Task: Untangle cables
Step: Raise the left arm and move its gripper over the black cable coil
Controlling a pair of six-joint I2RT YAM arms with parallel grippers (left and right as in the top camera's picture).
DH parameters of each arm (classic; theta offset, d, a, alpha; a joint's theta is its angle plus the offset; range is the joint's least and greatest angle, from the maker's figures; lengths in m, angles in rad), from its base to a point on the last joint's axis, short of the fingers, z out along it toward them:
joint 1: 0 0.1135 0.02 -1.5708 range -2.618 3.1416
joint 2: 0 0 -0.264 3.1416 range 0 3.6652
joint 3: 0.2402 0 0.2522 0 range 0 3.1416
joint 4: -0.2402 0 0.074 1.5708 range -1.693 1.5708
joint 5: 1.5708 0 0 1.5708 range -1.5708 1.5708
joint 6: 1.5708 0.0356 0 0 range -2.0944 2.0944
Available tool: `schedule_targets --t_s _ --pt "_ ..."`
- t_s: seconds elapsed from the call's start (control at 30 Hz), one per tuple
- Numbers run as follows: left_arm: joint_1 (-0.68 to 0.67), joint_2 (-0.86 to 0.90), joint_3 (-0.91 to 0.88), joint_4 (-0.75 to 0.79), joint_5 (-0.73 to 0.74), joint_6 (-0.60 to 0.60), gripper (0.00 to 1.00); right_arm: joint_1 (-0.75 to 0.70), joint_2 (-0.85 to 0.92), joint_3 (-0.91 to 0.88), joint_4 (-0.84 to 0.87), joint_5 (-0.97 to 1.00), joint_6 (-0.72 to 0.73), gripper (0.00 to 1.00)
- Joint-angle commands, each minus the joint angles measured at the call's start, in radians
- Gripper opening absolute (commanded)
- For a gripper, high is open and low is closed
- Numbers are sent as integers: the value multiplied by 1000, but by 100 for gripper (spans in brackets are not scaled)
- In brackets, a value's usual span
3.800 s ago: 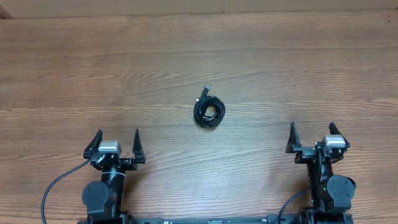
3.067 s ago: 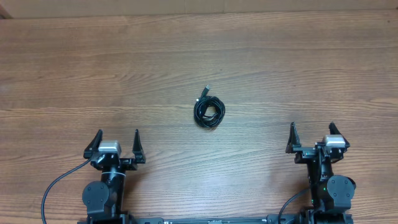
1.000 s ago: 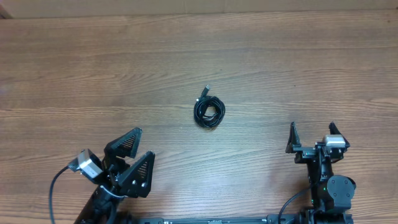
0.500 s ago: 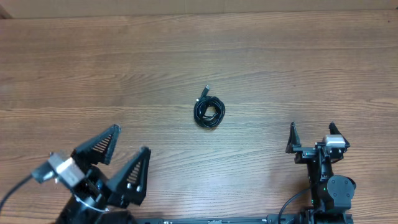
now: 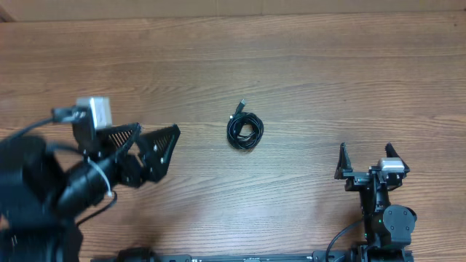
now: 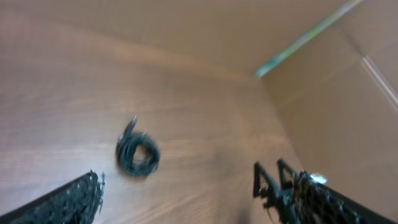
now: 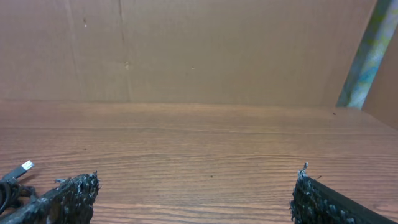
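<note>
The cables lie as one small black coiled bundle near the middle of the wooden table, with a plug end sticking out at the far side. My left gripper hovers to the left of the bundle, open, its fingers pointing right at it with a gap of table between. In the left wrist view the cables sit ahead of the open left gripper. My right gripper stands open at the near right, holding nothing. The right wrist view shows the right gripper wide open and a silver plug at the far left.
A brown cardboard wall stands along the table's far edge. Bare wood surrounds the bundle. The right arm shows in the left wrist view, beyond the bundle.
My left arm has risen from its rest spot at the near left and swung up, its open fingers now turned right towards the cables. The right arm and the cables have not moved.
</note>
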Motion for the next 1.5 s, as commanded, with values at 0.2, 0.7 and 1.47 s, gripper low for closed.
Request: schedule_targets --t_s 0.2,0.7,1.47 --pt "-175 251 208 -284 -301 164 100 -1 -9 -10 6 2 -1 100" --pt "-353 592 208 -291 -317 -24 99 -1 -9 -10 6 2 -1 100" --pt "-433 1054 207 -188 -222 22 89 -1 -9 -10 6 2 -1 100"
